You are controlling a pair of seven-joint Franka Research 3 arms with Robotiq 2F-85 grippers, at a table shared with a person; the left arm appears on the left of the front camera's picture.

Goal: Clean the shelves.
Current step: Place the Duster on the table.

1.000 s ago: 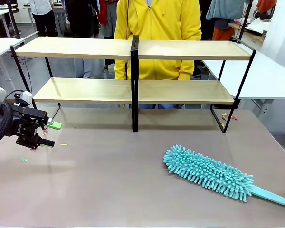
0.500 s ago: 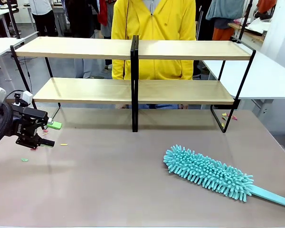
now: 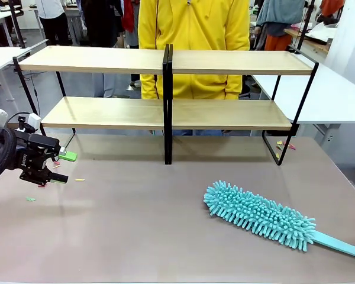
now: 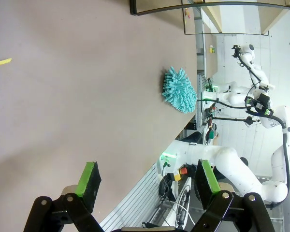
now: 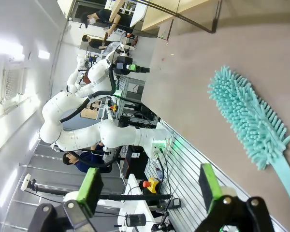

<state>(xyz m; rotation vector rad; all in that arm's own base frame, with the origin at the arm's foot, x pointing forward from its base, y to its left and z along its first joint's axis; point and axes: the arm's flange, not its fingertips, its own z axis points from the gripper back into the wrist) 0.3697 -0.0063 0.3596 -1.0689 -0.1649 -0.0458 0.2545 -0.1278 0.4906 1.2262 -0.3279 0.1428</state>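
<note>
The shelves (image 3: 165, 62), a two-tier rack of light wooden boards on a black frame, stand across the far half of the table, their boards bare. A teal fluffy duster (image 3: 259, 215) lies flat on the table at the right front, its handle pointing right; it lies in the left wrist view (image 4: 178, 90) and the right wrist view (image 5: 249, 118) too. My left gripper (image 3: 62, 167) hovers low at the table's left edge, open and holding nothing, fingers (image 4: 88, 179) spread. My right gripper (image 5: 149, 186) is open too, off the table's right side.
A person in a yellow hoodie (image 3: 192, 26) stands behind the shelves. Small paper scraps (image 3: 31, 199) lie on the table near my left gripper, and more (image 3: 282, 144) by the rack's right foot. White tables (image 3: 337, 94) flank the rack.
The person behind the shelves has shifted slightly. Both grippers and the duster stay where they were.
</note>
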